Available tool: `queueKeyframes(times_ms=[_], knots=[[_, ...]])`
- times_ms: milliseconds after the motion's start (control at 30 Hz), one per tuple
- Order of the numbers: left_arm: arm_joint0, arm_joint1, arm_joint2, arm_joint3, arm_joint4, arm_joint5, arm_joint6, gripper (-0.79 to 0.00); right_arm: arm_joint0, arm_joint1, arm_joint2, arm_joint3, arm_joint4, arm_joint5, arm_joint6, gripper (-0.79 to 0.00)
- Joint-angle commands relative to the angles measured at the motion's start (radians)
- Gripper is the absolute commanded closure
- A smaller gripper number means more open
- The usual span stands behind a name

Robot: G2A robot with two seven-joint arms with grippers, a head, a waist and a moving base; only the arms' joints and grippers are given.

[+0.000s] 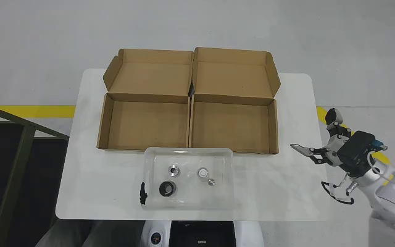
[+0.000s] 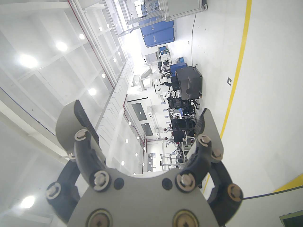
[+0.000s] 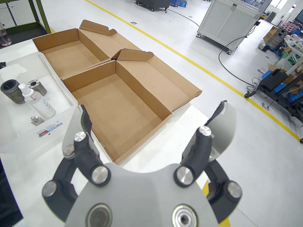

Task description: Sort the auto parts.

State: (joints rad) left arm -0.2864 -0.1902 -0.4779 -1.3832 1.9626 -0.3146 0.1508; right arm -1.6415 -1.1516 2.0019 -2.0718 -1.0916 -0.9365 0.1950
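Observation:
A clear plastic tray (image 1: 228,162) (image 3: 60,88) stands at the table's front middle. In it are a black ring-shaped bearing (image 1: 166,189) (image 3: 10,90), a silver cylinder (image 1: 172,170) (image 3: 36,87), a small white bottle (image 1: 202,173) (image 3: 39,103) and a small metal stud (image 1: 212,181) (image 3: 36,120). A black part (image 1: 142,193) lies at the tray's left edge. My right gripper (image 1: 320,171) (image 3: 152,109) hangs open and empty off the table's right edge, facing the boxes. My left gripper (image 2: 142,114) is open, empty and aimed up into the hall.
Two open cardboard boxes sit side by side behind the tray, the left box (image 1: 145,123) (image 3: 71,53) and the right box (image 1: 231,126) (image 3: 125,98), both with nothing in them, lids folded back. A green rack (image 1: 18,160) (image 3: 23,1) stands left of the table.

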Motion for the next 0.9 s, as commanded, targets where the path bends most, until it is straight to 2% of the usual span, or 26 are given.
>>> queueKeyframes(times_ms=[0, 567, 733, 867], knots=[[0.000, 0.000, 0.000, 0.000, 0.000, 0.000, 0.000, -0.784, 0.000, 0.000, 0.000, 0.000, 0.000, 0.000, 0.000, -0.785], [0.000, 0.000, 0.000, 0.000, 0.000, 0.000, 0.000, -0.785, -0.002, 0.000, -0.004, 0.000, -0.001, 0.007, 0.001, -0.785], [0.000, 0.000, 0.000, 0.000, 0.000, 0.000, 0.000, -0.785, -0.006, 0.004, -0.048, -0.004, 0.038, 0.015, 0.014, -0.785], [0.000, 0.000, 0.000, 0.000, 0.000, 0.000, 0.000, -0.785, 0.022, 0.012, -0.111, -0.001, 0.084, -0.011, 0.074, -0.785]])
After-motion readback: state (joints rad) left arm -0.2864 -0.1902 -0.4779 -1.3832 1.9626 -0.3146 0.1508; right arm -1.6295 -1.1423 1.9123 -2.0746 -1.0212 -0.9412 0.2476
